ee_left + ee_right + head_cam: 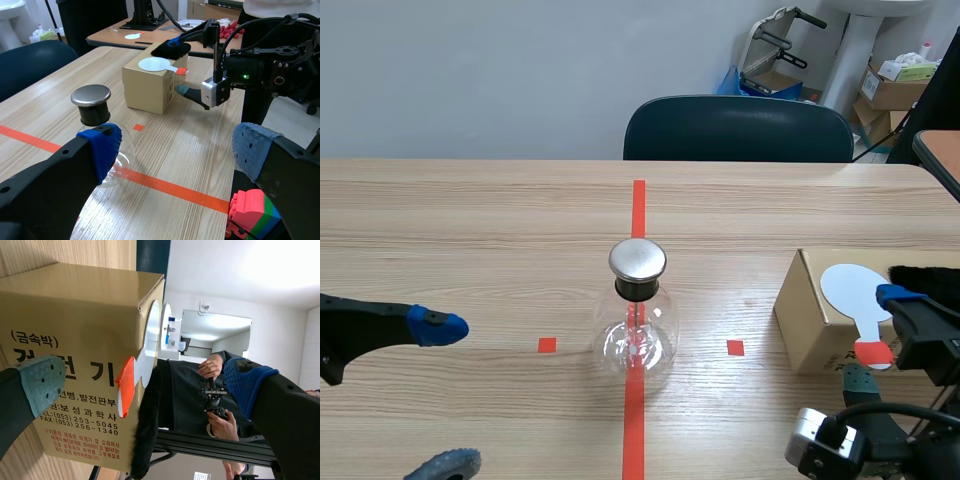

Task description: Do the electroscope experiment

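Note:
The electroscope, a clear glass flask [636,335] with a round metal cap [638,259], stands on the red tape line at mid-table. A cardboard box [808,325] sits to its right. On the box lie a white disc paddle [850,289] with a red handle [873,351] and a strip of black fur [925,274]. My right gripper [877,338] is open, its fingers straddling the red handle [126,386] and the fur [150,420] without touching them. My left gripper [442,395] stands open, left of the flask [122,160], with nothing between its fingers.
A dark chair [738,128] stands behind the table's far edge. Coloured toy blocks [252,212] sit low beyond the table edge near my left gripper. A second table [125,37] holds small items behind the box. A person's hands [215,365] show beyond the box.

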{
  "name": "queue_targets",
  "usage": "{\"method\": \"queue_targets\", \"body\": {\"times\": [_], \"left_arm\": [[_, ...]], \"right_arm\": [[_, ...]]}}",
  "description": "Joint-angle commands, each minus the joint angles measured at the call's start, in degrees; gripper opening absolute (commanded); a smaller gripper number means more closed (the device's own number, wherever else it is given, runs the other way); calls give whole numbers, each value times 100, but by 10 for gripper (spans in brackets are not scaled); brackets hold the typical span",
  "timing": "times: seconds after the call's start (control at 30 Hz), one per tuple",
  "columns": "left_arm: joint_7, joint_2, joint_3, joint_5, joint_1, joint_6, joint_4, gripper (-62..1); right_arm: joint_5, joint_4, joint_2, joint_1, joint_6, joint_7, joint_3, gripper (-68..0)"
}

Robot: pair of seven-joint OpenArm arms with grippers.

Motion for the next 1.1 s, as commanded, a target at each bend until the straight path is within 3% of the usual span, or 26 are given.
{"method": "queue_targets", "body": {"times": [0.0,1.07], "left_arm": [[-63,-2,-11,-17,0,-17,142,-127],[2,-2,-11,-15,0,-20,136,-127]], "right_arm": [[22,42,15,57,-214,-24,7,4],[22,42,15,57,-214,-24,7,4]]}}
